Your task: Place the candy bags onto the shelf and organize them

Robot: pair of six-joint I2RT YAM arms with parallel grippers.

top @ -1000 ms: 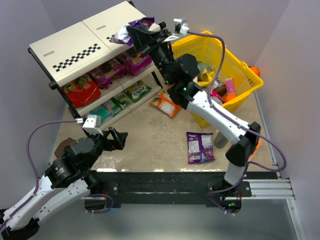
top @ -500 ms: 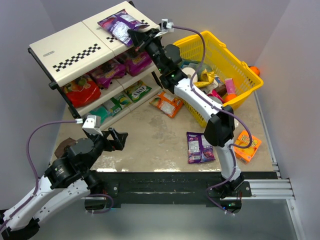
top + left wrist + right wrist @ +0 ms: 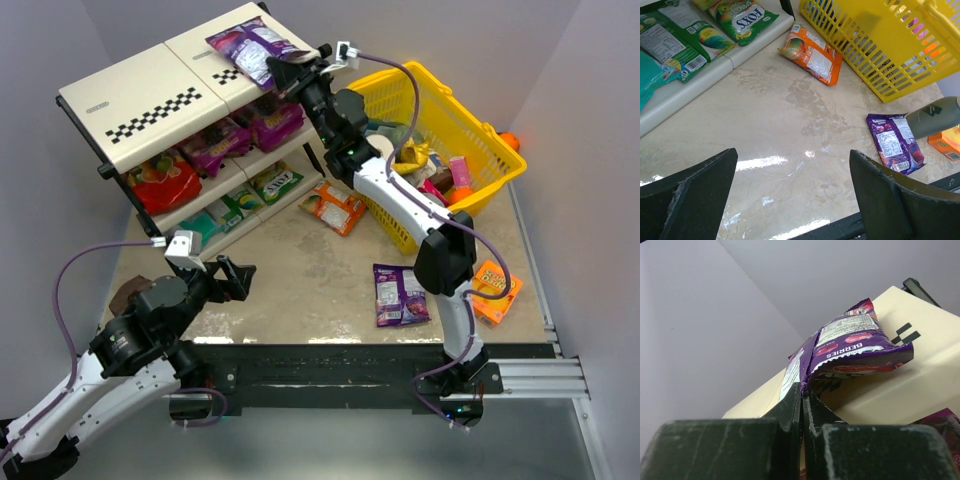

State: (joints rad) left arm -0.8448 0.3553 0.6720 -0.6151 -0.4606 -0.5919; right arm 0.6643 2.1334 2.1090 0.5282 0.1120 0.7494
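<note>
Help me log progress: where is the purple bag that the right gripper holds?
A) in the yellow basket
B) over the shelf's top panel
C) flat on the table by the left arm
B: the right gripper is shut on the purple bag above the shelf, at its cream top panel.

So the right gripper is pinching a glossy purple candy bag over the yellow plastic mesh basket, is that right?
Not quite. The right gripper is pinching the glossy purple candy bag, but over the top cream panel of the slanted three-tier shelf, not over the yellow plastic mesh basket. The top external view shows it.
</note>
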